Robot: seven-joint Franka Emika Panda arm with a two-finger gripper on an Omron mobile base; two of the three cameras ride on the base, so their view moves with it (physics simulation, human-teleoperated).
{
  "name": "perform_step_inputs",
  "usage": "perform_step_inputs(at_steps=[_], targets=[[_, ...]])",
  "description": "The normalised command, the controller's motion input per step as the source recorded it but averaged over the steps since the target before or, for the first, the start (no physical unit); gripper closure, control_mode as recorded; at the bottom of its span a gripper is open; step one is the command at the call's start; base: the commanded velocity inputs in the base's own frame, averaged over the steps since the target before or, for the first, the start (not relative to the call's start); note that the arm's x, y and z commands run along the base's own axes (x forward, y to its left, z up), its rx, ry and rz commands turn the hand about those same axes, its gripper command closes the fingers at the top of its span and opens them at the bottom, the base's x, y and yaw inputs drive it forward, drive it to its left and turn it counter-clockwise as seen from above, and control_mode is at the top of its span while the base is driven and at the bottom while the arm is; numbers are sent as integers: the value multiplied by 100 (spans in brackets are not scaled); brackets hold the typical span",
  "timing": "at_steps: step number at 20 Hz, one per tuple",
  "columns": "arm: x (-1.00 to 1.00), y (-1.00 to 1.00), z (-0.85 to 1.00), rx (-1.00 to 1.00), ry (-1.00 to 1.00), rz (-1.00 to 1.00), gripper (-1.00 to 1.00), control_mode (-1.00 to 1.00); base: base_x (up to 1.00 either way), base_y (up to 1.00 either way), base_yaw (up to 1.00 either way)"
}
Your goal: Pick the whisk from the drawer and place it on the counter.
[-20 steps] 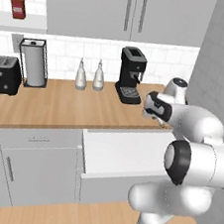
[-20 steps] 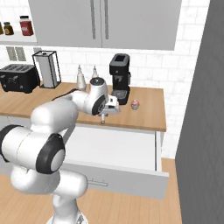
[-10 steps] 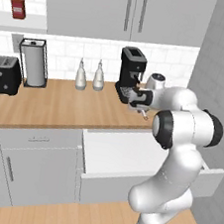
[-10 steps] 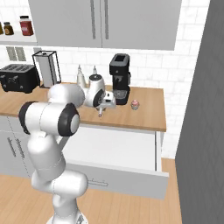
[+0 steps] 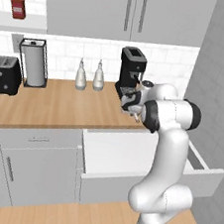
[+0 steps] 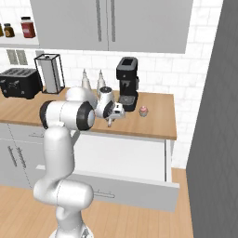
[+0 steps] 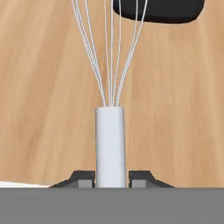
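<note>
- The gripper (image 7: pixel 111 178) is clamped on the handle of the whisk (image 7: pixel 110 144), one finger on each side.
- Over the last second the arm has reached forward from above the open drawer toward the coffee machine (image 5: pixel 132 71).
- The whisk is now held above the wood, clear of the open drawer (image 5: pixel 128 156).
- Judgement: transfer is nearly complete; lowering and release remain.
</note>
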Motion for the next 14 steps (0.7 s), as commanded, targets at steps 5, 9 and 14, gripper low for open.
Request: perform_step_inputs(at_steps=[5,9,14], targets=[[82,1,-40,0,0,0,100,-100,0,0,0],[74,0,-4,0,2,0,100,-100,0,0,0],[69,0,-2,0,4,0,100,-100,0,0,0]])
